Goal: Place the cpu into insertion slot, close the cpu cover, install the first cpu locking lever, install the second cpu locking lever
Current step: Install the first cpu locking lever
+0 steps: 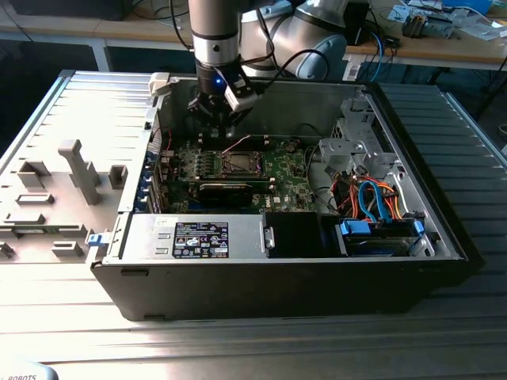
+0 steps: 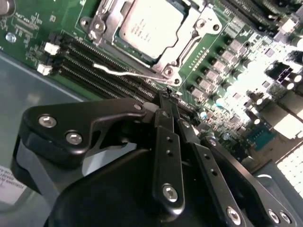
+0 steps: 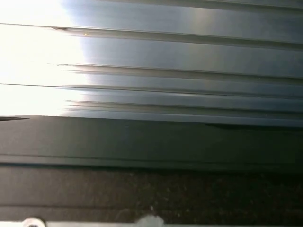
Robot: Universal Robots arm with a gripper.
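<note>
The cpu (image 2: pixel 149 26) is seated in the insertion slot (image 1: pixel 239 164) on the green motherboard (image 2: pixel 227 56), with the cpu cover (image 2: pixel 191 40) closed around it. A thin wire locking lever (image 2: pixel 128 72) lies beside the socket frame. The gripper (image 2: pixel 166 94) hovers just beside that lever, jaws clenched together, grasping nothing.

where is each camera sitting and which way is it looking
Exterior view: off the arm, looking down into the open computer case at the green board; the arm and gripper hang over the board's far side.
Second wrist view: rides by the wrist, looking past the closed fingers at the chip under its cover.
First wrist view: on the arm, facing ribbed metal and a dark edge.
The exterior and second wrist views share gripper, board and chip socket.
</note>
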